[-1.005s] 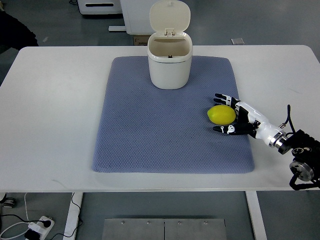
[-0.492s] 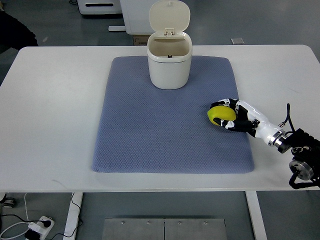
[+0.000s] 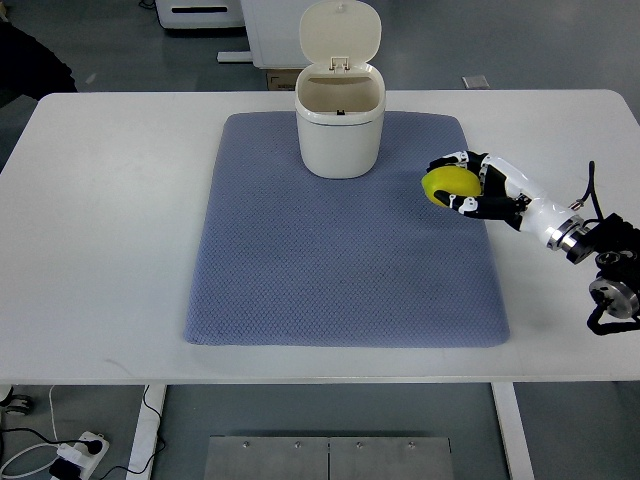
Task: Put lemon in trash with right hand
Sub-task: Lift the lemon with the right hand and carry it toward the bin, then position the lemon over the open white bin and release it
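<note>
Lemon [image 3: 447, 185]: yellow, one item, enclosed by the curled fingers [image 3: 449, 160] of the right hand [image 3: 470, 184], positioned over the right edge of the blue-grey mat [image 3: 300, 260], to the right of the trash bin and apart from it. Trash bin [image 3: 340, 125]: white, lid [image 3: 341, 32] standing open at the back, set on the far middle of the mat. Mat lies on a white tabletop [image 3: 100, 220]; the right arm enters from the right edge.
</note>
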Tool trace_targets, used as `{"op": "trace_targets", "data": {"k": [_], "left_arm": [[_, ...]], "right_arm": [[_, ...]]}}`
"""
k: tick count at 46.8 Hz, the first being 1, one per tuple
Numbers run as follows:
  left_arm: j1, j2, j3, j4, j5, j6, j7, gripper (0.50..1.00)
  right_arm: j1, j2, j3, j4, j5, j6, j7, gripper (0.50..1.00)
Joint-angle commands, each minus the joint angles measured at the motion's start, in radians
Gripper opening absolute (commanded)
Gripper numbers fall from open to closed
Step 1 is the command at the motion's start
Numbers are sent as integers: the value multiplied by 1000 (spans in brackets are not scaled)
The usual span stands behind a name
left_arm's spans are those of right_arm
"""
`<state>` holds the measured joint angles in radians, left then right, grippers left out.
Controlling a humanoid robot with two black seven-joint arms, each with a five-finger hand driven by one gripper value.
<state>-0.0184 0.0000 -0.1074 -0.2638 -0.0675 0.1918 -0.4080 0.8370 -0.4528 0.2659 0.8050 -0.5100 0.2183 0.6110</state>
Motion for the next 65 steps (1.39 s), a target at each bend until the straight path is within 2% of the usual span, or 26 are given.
{"op": "trace_targets", "data": {"k": [1,7,21,29,42,52,65], "left_arm": [[0,0,0,0,0,0,0,1000],[0,0,0,0,0,0,0,1000],[0,0,0,0,0,0,0,1000],[0,0,0,0,0,0,0,1000],[0,0,0,0,0,0,0,1000],[0,0,0,0,0,0,0,1000],[0,0,0,0,0,0,0,1000]], "right_arm": [[27,-10,0,-4,11,0,0,500],[88,-10,0,-29,19,0,-7,500],[231,0,-4,-86,19,-5,-168,500],[297,48,-17,-105,18,-34,-243,500],[441,118,-149,-155,19,-40,-296,500],[501,186,-180,-197,19,-40,-342,500],[542,293,-270,-273,19,-71,-372,500]]}}
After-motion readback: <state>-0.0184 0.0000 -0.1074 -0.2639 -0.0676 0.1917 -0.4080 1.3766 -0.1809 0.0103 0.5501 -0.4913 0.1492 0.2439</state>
